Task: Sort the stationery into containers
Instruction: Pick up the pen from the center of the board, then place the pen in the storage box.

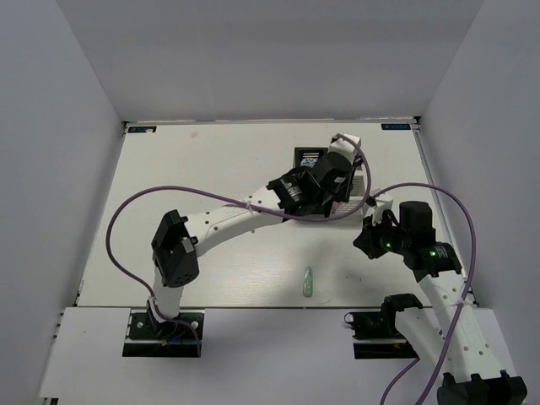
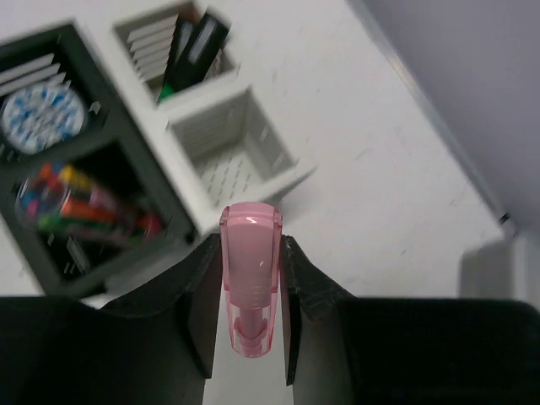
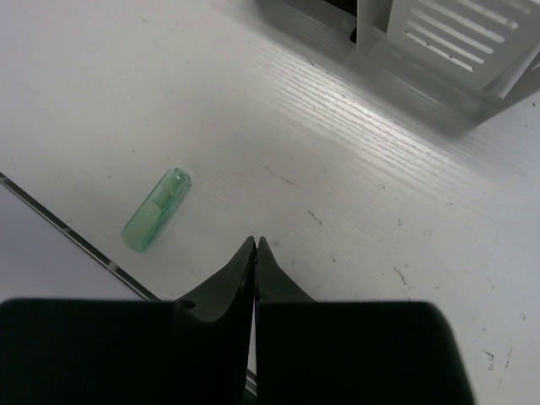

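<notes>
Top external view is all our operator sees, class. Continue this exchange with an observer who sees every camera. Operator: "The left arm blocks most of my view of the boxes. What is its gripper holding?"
Observer: The left gripper is shut on a pink capsule, just short of the white box.
Operator: Is there room in that box?
Observer: Yes. Its nearer compartment is empty, and the farther one holds black highlighters.
Operator: Is the right gripper carrying anything?
Observer: No. The right gripper is shut with nothing in it, and the green capsule lies on the table to the left in that gripper's camera view.
</notes>
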You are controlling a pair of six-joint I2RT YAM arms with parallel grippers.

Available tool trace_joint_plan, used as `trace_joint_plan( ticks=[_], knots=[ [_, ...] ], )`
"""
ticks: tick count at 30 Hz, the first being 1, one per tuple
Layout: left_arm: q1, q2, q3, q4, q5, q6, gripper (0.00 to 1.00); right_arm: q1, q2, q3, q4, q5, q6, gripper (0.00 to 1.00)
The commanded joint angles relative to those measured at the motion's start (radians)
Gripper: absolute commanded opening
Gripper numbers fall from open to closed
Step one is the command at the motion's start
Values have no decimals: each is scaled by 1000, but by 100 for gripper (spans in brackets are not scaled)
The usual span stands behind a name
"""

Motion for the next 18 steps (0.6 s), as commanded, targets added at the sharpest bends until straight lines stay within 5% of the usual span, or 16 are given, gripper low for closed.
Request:
trace_joint_plan(
  ticks=[1,9,18],
  knots=[
    [46,70,101,168,146,67,0,-11,-7,-17,10,9,-40,0],
    [96,222,147,468,260,90,0,-34,-1,-31,29,35,-22,0],
    [141,294,126,544,284,85,0,-53,13,-32,33,26,-20,0]
  ],
)
